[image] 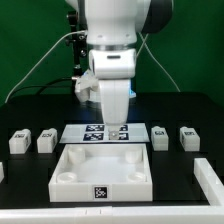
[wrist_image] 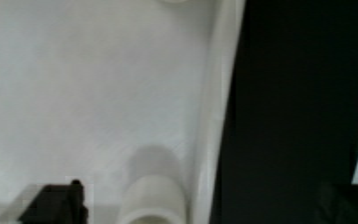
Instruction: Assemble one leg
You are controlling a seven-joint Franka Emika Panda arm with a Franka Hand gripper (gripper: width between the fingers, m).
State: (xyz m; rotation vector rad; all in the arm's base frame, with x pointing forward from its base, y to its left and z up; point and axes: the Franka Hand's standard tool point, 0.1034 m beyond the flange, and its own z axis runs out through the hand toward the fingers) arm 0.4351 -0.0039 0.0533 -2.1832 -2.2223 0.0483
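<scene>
Small white legs with black-and-white tags stand on the black table: two on the exterior view's left (image: 18,142) (image: 46,141) and two on its right (image: 160,137) (image: 188,137). The large white tray (image: 70,178) with round corner sockets lies in front. My gripper (image: 116,122) hangs low over the tray's far edge, apart from every leg. In the wrist view my gripper (wrist_image: 208,205) is open and empty, with one dark finger (wrist_image: 51,203) over the tray's white surface (wrist_image: 87,90). A round socket (wrist_image: 155,196) lies between the jaws. No leg shows in the wrist view.
The marker board (image: 92,132) lies flat behind the tray, partly under the gripper. Another white part (image: 208,180) lies at the exterior view's right front, and one (image: 2,171) at the left edge. Cables hang behind the arm.
</scene>
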